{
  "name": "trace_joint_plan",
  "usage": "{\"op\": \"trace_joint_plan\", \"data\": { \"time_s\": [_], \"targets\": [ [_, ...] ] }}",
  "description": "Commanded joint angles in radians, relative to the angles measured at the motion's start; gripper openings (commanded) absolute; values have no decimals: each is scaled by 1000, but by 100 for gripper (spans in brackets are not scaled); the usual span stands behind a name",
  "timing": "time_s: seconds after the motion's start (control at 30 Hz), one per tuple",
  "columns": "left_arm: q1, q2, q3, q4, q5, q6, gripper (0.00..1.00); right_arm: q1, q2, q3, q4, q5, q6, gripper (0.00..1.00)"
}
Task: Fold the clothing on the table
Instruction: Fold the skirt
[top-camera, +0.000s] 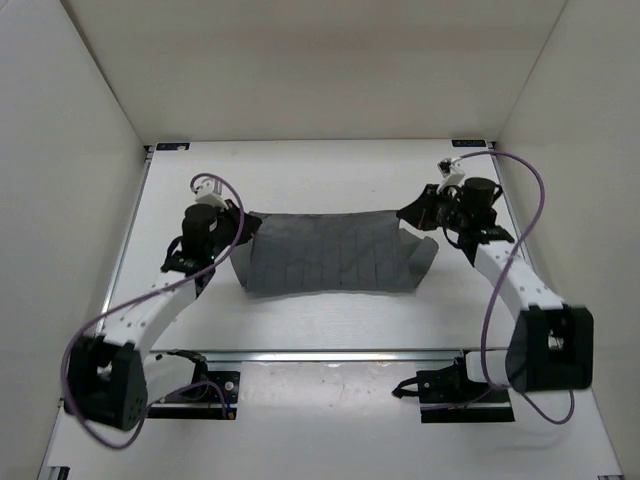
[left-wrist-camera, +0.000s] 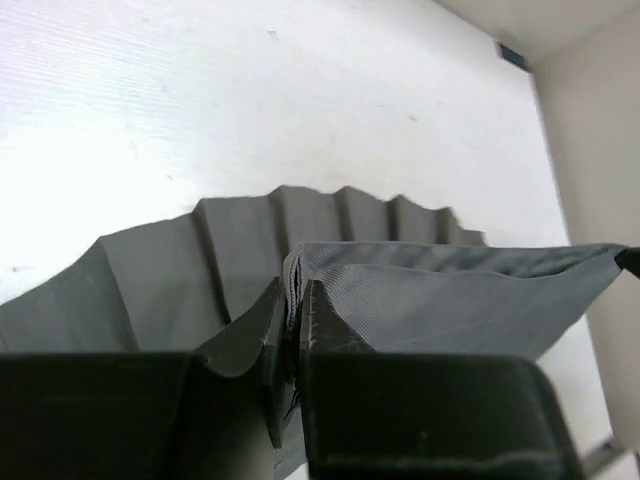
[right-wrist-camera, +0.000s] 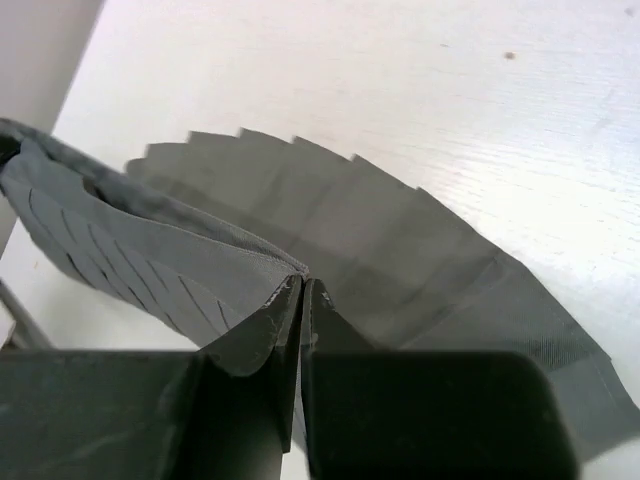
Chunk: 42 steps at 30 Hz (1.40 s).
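Observation:
The clothing (top-camera: 330, 255), a mid-grey pleated skirt, is stretched between my two grippers above the white table (top-camera: 330, 170). My left gripper (top-camera: 238, 226) is shut on its left corner; in the left wrist view the hem (left-wrist-camera: 292, 268) is pinched between the black fingers (left-wrist-camera: 330, 320), with the lifted layer (left-wrist-camera: 450, 290) running right over pleats lying on the table (left-wrist-camera: 230, 250). My right gripper (top-camera: 418, 213) is shut on the right corner. In the right wrist view the fabric edge (right-wrist-camera: 290, 265) sits in the closed jaws, with the pleats (right-wrist-camera: 400, 240) spread below.
White walls (top-camera: 80, 130) box in the table on the left, back and right. A metal rail (top-camera: 330, 353) runs across the near side, with both arm bases (top-camera: 105, 380) (top-camera: 550, 345) and purple cables (top-camera: 530, 190) beside it.

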<state>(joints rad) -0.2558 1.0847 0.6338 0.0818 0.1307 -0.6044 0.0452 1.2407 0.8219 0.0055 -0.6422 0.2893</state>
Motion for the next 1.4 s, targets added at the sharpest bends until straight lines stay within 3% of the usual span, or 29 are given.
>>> {"op": "trace_joint_plan", "data": {
  "time_s": [0.0, 0.1, 0.17, 0.4, 0.47, 0.5, 0.6, 0.63, 0.7, 0.8, 1.13, 1.37],
  "targets": [
    [30, 189, 47, 116, -72, 11, 0, -8, 172, 78, 154, 56, 33, 0],
    [41, 372, 108, 157, -80, 18, 5, 24, 365, 159, 162, 117, 7, 0],
    [41, 481, 164, 168, -78, 23, 2, 22, 432, 216, 114, 159, -7, 0],
    [53, 670, 365, 127, -91, 32, 10, 33, 621, 397, 80, 233, -6, 0],
    [61, 742, 449, 104, -74, 32, 24, 31, 664, 444, 30, 245, -22, 0],
    [64, 757, 469, 101, -65, 37, 38, 41, 698, 482, 22, 260, -32, 0],
    [84, 775, 484, 130, -37, 29, 53, 39, 733, 536, -2, 299, -70, 11],
    [90, 771, 487, 136, -29, 31, 54, 39, 729, 542, -31, 305, -79, 14],
    [102, 739, 488, 121, -35, 41, 60, 21, 705, 545, -44, 317, -82, 36],
    [119, 680, 455, 76, -31, 54, 63, 7, 623, 507, -50, 323, -70, 44],
    [113, 531, 236, -40, -118, 57, 53, -91, 338, 178, -64, 386, 16, 47],
    [112, 583, 254, -73, -164, 58, 59, -136, 267, 72, -59, 381, 37, 48]
  ]
}}
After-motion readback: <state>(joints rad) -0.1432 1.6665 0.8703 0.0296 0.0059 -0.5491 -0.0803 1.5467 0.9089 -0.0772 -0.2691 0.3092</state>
